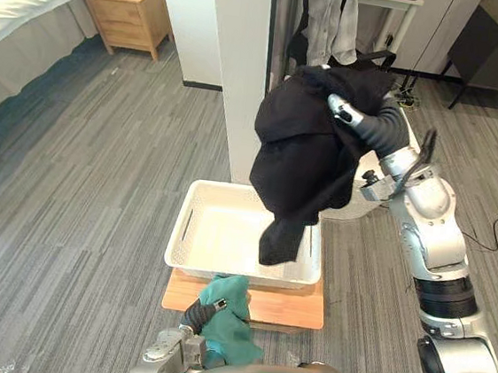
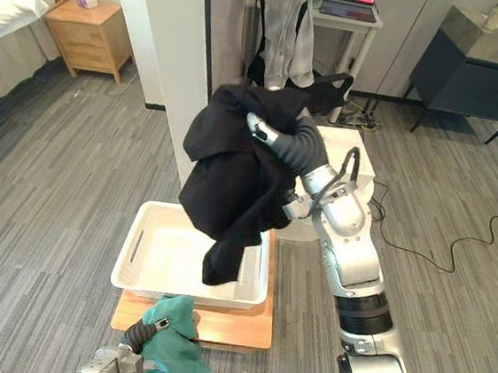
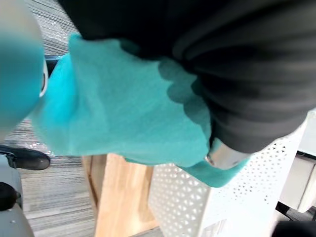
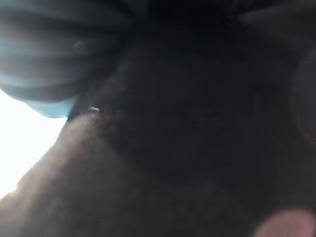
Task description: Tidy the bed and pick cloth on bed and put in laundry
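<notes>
Black garment point(image 1: 304, 170) clutched in right hand point(image 1: 344, 112) over basket point(image 1: 188, 226)

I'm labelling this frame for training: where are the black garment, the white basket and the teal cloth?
black garment point(image 1: 301, 156), left eye view, on its bunched middle.
white basket point(image 1: 222, 233), left eye view, on its bare floor.
teal cloth point(image 1: 235, 319), left eye view, on its middle.

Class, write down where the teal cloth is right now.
The teal cloth hangs on the left hand, low in the left eye view, at the near edge of the wooden board under the white basket.
</notes>
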Motion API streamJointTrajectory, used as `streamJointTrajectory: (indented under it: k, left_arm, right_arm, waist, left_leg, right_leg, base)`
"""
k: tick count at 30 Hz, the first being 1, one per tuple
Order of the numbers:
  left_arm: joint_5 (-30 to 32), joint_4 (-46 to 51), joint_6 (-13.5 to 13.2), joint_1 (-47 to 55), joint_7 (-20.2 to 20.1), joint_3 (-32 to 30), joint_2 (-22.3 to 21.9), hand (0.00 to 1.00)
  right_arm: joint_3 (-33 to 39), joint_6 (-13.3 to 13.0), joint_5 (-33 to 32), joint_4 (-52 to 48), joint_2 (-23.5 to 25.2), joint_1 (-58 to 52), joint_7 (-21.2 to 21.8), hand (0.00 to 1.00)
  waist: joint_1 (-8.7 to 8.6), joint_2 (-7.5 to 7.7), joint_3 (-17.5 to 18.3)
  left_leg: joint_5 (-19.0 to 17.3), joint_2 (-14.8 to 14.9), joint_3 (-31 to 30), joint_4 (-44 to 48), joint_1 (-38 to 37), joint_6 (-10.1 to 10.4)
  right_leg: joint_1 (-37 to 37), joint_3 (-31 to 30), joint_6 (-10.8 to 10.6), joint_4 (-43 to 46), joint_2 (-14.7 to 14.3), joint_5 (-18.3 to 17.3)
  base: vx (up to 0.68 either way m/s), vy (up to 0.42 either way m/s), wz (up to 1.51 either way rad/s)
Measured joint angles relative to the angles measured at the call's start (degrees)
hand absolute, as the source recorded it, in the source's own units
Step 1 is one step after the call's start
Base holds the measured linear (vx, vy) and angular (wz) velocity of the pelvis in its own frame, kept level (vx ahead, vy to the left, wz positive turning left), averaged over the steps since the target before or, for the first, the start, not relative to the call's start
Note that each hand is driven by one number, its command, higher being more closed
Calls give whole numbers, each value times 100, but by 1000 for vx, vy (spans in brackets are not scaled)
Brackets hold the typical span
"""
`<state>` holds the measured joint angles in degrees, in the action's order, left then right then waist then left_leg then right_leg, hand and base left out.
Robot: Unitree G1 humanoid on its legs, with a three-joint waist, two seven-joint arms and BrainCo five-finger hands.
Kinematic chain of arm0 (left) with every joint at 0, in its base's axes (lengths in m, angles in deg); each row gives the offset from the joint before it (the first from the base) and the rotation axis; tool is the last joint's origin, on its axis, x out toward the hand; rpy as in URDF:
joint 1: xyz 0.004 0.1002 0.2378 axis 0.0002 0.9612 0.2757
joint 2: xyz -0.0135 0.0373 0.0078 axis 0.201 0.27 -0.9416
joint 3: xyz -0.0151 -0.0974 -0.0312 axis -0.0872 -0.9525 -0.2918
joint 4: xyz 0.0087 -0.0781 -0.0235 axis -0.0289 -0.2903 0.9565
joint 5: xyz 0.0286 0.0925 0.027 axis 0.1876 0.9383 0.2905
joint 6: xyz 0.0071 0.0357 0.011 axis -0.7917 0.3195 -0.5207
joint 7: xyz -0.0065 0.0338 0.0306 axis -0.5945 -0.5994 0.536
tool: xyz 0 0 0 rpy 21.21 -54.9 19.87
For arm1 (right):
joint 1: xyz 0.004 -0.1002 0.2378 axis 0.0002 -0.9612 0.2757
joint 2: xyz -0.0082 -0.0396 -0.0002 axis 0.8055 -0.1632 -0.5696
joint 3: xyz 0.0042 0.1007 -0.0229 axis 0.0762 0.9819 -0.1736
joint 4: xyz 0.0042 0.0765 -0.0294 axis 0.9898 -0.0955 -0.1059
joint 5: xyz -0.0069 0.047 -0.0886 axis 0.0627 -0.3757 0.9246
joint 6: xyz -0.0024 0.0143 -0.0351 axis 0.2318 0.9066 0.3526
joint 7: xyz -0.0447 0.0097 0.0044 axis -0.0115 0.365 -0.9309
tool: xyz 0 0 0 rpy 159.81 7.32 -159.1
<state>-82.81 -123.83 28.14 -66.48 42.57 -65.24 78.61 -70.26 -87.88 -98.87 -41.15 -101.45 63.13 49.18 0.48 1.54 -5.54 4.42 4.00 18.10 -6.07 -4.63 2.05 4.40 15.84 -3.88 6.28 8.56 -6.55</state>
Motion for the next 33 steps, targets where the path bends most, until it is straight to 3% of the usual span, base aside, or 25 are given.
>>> streamJointTrajectory:
  k: [5,10,15,21,23,25,26,30,33]
  left_arm:
    - [4,-9,175,-85,54,2,10,100]
    - [115,20,303,-144,145,96,-16,100]
    - [107,326,446,-181,243,95,-28,100]
    - [-79,616,444,-364,434,83,-75,100]
    - [-128,686,442,-383,535,55,-76,100]
    - [-231,686,410,-394,599,-64,-110,100]
    - [-284,687,392,-400,605,-137,-126,100]
    - [-356,724,376,-451,610,-273,-152,100]
    - [-394,809,376,-538,610,-305,-154,100]
  right_arm:
    - [-330,172,2,446,200,-1,-97,100]
    - [-1125,338,186,771,509,-98,-170,100]
    - [-1404,502,594,1685,931,32,-509,100]
    - [-1253,512,1230,3160,987,660,-853,100]
    - [-1251,502,1292,3371,988,752,-895,100]
    - [-1261,480,1364,3811,1006,977,-951,100]
    - [-1261,477,1402,3999,1029,1101,-986,0]
    - [-1108,468,1420,4739,977,1735,-1207,0]
    - [-896,402,1687,5346,750,2203,-1453,0]
  waist:
    - [-36,-25,2]
    - [-16,-36,-7]
    - [106,-101,-226]
    - [247,-515,-1014]
    - [296,-574,-1151]
    - [354,-624,-1276]
    - [381,-634,-1330]
    - [393,-680,-1533]
    - [497,-774,-1679]
  left_leg:
    - [174,141,-33,-5,195,25]
    - [255,197,-56,-4,304,26]
    - [364,170,-169,0,696,60]
    - [430,47,-450,1,1317,56]
    - [332,-4,-445,2,1379,189]
    - [420,-20,-439,5,1379,175]
    - [502,-20,-441,6,1381,141]
    - [640,-133,-510,10,1469,90]
    - [653,-204,-614,12,1506,70]
  right_leg:
    - [-145,15,71,-135,-123,161]
    - [-226,16,99,-206,-184,298]
    - [-692,97,115,103,-111,301]
    - [-1203,409,68,317,55,329]
    - [-1233,495,55,315,138,342]
    - [-1252,534,52,431,189,324]
    - [-1279,536,50,520,205,320]
    - [-1440,609,-9,913,391,107]
    - [-1471,712,-25,1095,499,-6]
  base:
    - [-103,-21,-2]
    - [-61,7,-2]
    - [-82,28,12]
    - [-116,39,33]
    - [-15,25,26]
    - [23,12,9]
    - [34,-3,4]
    - [65,-6,21]
    - [60,-13,25]
